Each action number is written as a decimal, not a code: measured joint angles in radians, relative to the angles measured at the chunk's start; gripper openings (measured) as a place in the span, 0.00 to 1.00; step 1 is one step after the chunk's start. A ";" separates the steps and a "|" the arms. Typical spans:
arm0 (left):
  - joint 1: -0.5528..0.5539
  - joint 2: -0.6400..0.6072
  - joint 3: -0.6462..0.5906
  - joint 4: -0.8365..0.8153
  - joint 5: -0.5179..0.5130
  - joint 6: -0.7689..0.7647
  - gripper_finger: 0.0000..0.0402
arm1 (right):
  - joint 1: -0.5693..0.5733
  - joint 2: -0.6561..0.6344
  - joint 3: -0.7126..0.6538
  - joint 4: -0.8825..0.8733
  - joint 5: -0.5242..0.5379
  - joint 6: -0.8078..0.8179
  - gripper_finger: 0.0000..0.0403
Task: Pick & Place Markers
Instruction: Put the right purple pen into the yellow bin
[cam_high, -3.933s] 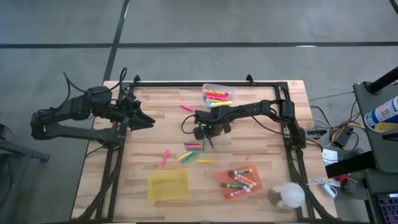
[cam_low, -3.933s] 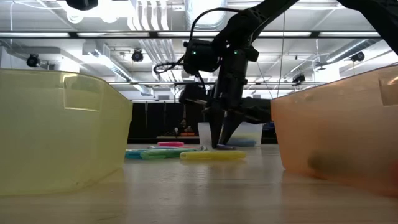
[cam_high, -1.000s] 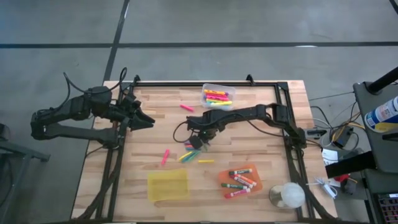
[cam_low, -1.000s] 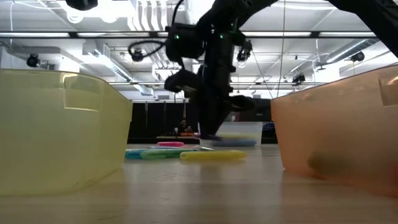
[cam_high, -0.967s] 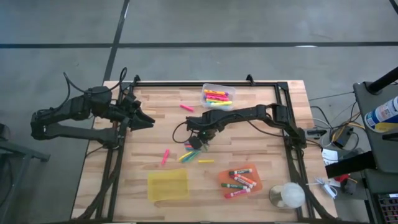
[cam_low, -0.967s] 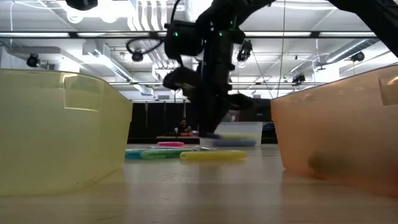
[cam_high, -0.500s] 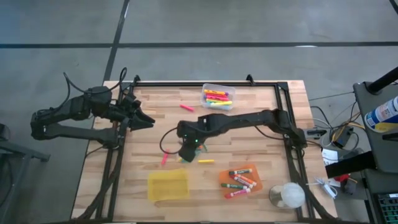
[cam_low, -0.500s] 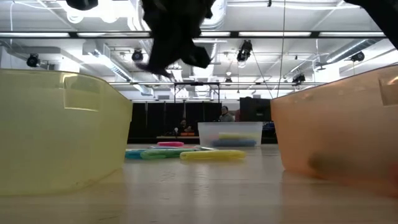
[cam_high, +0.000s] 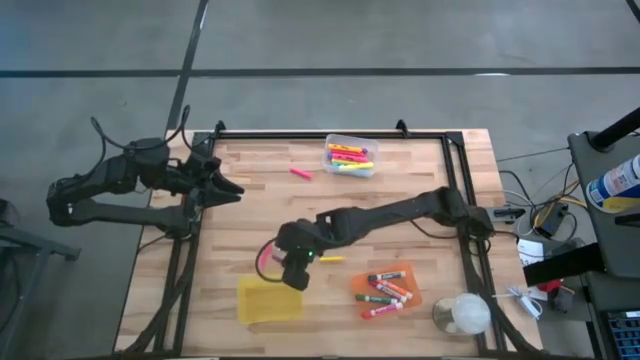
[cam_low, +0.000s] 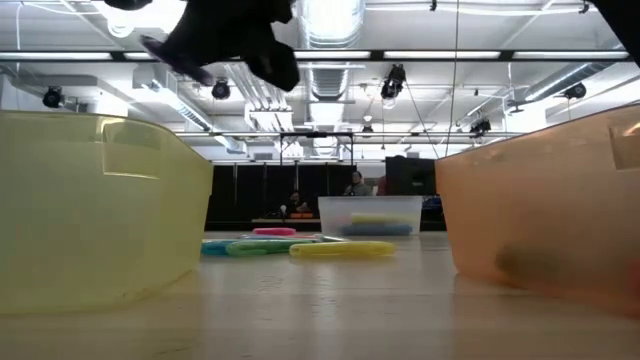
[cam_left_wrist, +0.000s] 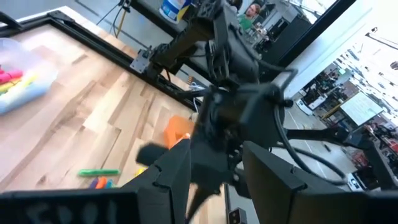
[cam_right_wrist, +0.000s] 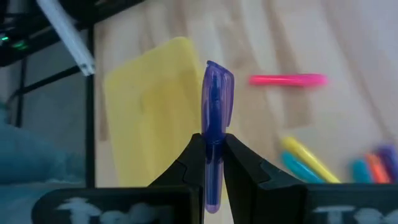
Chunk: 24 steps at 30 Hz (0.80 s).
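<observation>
My right gripper (cam_high: 292, 274) hangs over the table's near left part, by the far edge of the yellow bin (cam_high: 268, 298), shut on a purple marker (cam_right_wrist: 214, 99). In the low view it shows as a dark shape (cam_low: 225, 40) at the top. Loose markers lie flat on the wood: a yellow one (cam_high: 332, 259), a pink one (cam_high: 264, 256), another pink one (cam_high: 300, 172). More markers lie in the clear bin (cam_high: 348, 155) and the orange bin (cam_high: 388, 290). My left gripper (cam_high: 226, 188) waits open at the table's left edge. My right gripper pinches the purple marker's barrel (cam_right_wrist: 214, 132) between its two fingers (cam_right_wrist: 194, 155), slanting down from the table's right side. The marker runs along the fingers, and its capped end (cam_right_wrist: 217, 74) sticks out past their tips. It is lifted clear, just short of the yellow bin's far edge.
A clear round container (cam_high: 462, 314) stands at the near right corner. A black frame (cam_high: 330, 134) runs around the table. In the low view the yellow bin (cam_low: 90, 210) and the orange bin (cam_low: 545, 210) flank the loose markers (cam_low: 300, 246).
My right gripper has risen from the cluster of loose markers with the purple marker and swung toward the table's near left, as far as the yellow bin. Its wrist has rolled and tipped on the way. It has shut on the marker.
</observation>
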 joint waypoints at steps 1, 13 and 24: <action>0.000 -0.001 0.000 0.000 0.000 -0.001 0.35 | 0.006 0.011 0.000 0.024 -0.015 0.000 0.07; 0.000 -0.021 0.000 0.000 0.000 -0.019 0.35 | 0.039 0.134 0.051 0.072 -0.094 -0.001 0.07; 0.000 -0.022 0.000 -0.008 0.000 -0.032 0.35 | 0.039 0.170 0.075 0.025 -0.108 0.054 0.25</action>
